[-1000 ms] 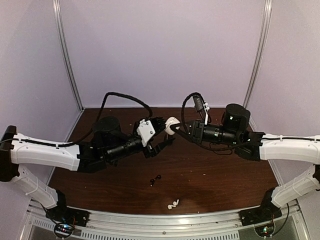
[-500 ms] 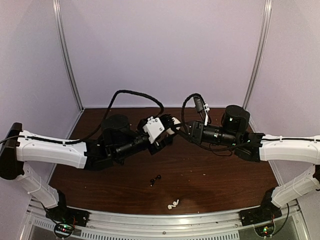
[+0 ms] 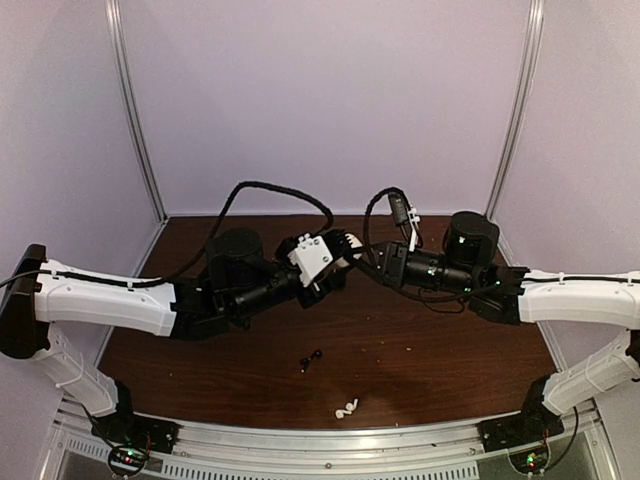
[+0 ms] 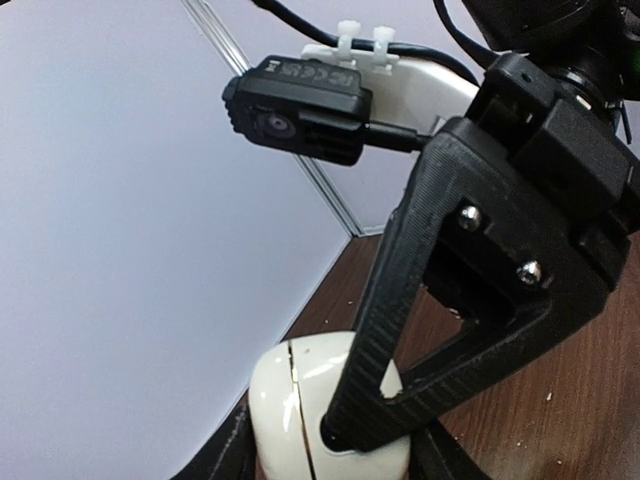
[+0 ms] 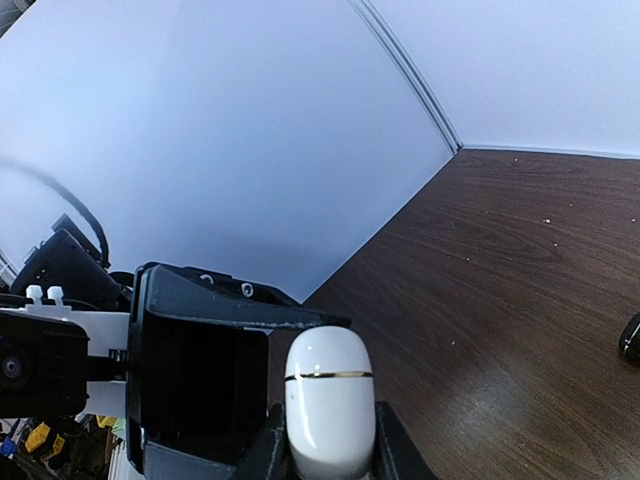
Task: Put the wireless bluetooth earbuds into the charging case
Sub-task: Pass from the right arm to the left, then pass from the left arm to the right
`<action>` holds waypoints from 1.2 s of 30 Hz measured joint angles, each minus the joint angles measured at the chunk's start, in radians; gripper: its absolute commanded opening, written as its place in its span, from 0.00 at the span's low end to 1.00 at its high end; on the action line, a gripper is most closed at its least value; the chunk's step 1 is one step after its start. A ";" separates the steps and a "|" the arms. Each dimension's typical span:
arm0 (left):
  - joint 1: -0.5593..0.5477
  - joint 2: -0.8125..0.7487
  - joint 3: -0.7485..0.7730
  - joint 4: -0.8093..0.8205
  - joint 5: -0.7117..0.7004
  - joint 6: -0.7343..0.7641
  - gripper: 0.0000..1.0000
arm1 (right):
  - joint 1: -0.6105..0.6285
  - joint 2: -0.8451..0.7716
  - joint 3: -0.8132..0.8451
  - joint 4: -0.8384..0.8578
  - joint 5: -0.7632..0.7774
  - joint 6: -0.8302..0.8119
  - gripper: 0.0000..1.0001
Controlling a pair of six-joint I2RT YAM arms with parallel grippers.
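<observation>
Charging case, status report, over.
Right pincer shut on charging case, lid closed. Left pincer at the case, grip unclear. White earbuds, black earbuds loose on table. Nothing blocking.

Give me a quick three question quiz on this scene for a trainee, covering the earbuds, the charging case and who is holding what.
1. Short answer: which pair lies nearer the front edge of the table, the white earbuds or the black earbuds?
2. Choose one: the charging case is A) lying on the table, B) clamped in the right gripper, C) out of view.
3. True or false: the case lid stands open.
Key: 1 the white earbuds; 2 B; 3 false, the lid seam is shut.
</observation>
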State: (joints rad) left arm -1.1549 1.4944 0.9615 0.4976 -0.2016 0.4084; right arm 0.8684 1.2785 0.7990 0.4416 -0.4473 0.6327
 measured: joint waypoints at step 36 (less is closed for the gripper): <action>-0.007 -0.137 -0.077 -0.121 0.174 0.185 0.09 | 0.005 0.019 0.087 -0.214 -0.260 -0.121 0.24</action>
State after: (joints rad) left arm -1.1622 1.3579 0.8845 0.3767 -0.0277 0.5938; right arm 0.8730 1.2980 0.8860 0.2276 -0.7071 0.5117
